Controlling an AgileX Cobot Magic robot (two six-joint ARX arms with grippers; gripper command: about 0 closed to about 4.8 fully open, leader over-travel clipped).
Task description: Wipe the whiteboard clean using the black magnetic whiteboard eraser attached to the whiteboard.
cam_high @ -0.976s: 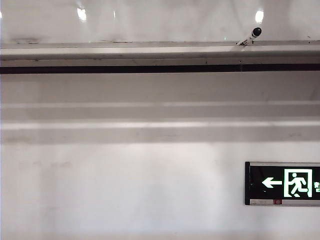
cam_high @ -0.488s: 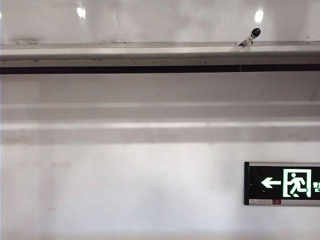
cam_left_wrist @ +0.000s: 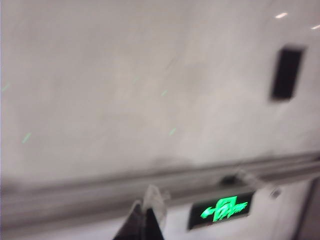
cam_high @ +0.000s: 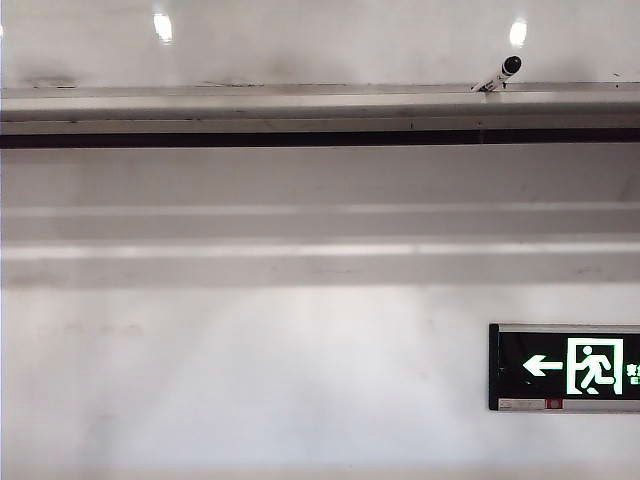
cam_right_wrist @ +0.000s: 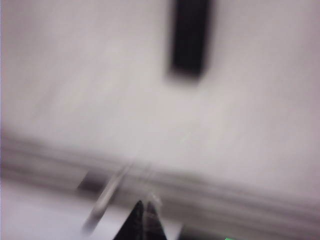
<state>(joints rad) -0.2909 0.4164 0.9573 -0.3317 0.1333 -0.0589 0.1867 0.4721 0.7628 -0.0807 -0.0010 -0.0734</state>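
Below the whiteboard point(cam_high: 320, 45), both hands (left hand point(cam_left_wrist: 145, 220), right hand point(cam_right_wrist: 142, 216)) closed, empty; the exit sign's point(cam_high: 565, 366) writing is unreadable.

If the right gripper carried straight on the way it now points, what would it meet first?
Probably the grey rail edging the whiteboard. The right gripper, shut and empty, points up at it, with the black eraser further up the board. Blur leaves depth uncertain.

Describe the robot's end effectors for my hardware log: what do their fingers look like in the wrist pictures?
Only the tips show. The left end effector has one dark, tapering finger and one pale translucent-looking finger pressed together. The right end effector looks alike: dark pointed fingers with a pale edge, badly blurred. No cables, markings or arm links are visible, and neither arm appears in the exterior view.
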